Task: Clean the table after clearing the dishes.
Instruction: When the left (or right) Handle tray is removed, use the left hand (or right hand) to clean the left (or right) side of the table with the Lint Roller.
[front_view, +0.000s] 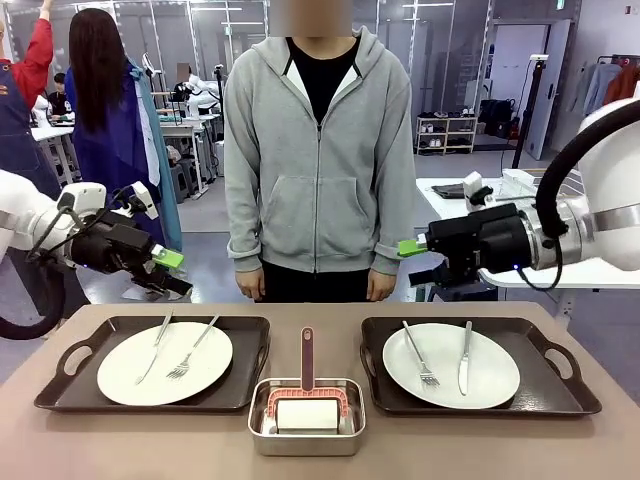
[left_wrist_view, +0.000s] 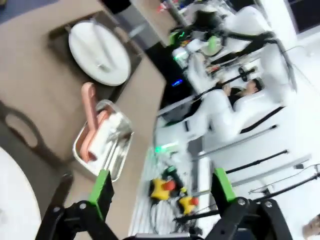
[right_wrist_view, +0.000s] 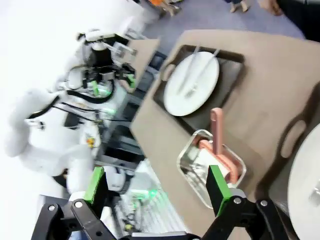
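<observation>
Front view: the left plate (front_view: 125, 378) and right plate (front_view: 495, 382), cutlery on them, lie on their trays (front_view: 250, 332) on the bench (front_view: 150, 448), with a pan (front_view: 262, 428) between. Judged from this, nothing is cleared or wiped yet. The left jaws and right jaws hang spread and empty above the bench's far side.

Left wrist view: the jaws are released, the pan (left_wrist_view: 117, 150) is beyond them, and the right plate (left_wrist_view: 85, 42) lies farther off.

Right wrist view: the jaws are released, the pan (right_wrist_view: 190, 165) is near, and the left plate (right_wrist_view: 177, 97) lies beyond.

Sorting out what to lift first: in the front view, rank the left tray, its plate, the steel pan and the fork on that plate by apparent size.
1. left tray
2. plate, only slightly ahead of the next
3. steel pan; it sits nearer the camera, so this order is unsure
4. fork
</observation>
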